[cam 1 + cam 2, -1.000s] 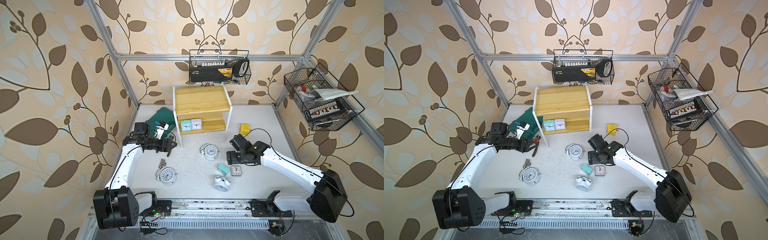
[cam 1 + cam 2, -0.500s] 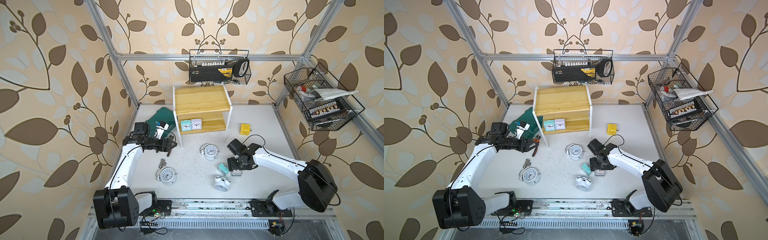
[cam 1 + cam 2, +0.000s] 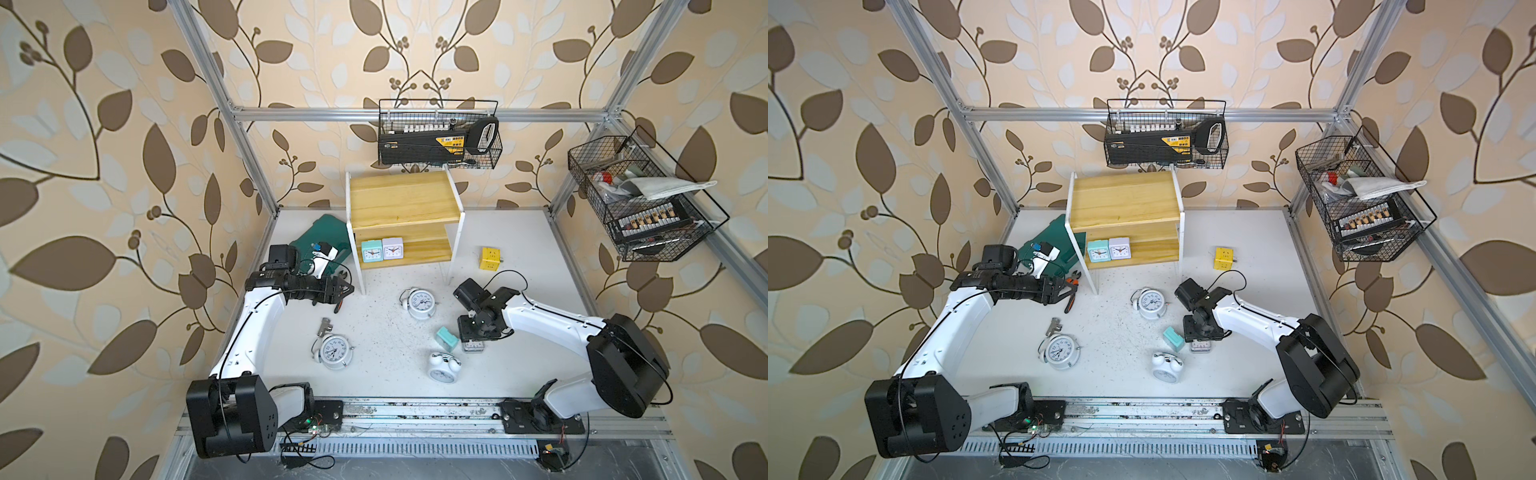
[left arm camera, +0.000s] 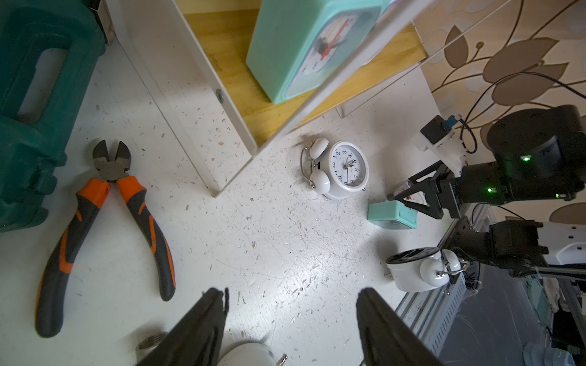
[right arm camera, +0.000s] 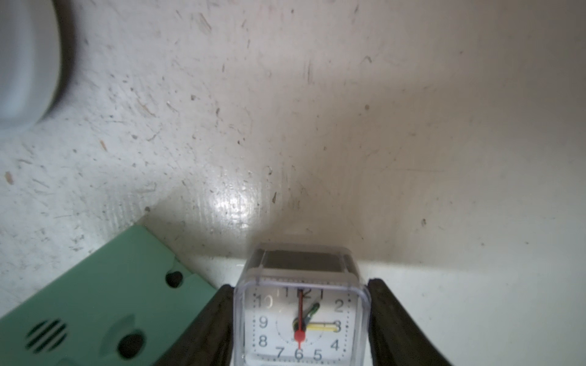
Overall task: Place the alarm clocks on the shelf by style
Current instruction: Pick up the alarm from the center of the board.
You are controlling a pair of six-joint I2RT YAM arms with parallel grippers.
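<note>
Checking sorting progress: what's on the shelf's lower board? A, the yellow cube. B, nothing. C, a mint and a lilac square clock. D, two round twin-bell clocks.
C: a mint square clock and a lilac square clock stand side by side on the lower board of the shelf.

shelf (image 3: 405, 199), lower board: mint clock (image 3: 371, 251), lilac clock (image 3: 392, 248) (side by side)
right gripper (image 3: 473, 337): over grey clock (image 3: 474, 348)

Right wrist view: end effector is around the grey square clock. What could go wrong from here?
The mint square clock lies right beside one finger of the right end effector; lifting may drag it. The grey square clock looks smooth-cased and could slip before reaching the shelf.
</note>
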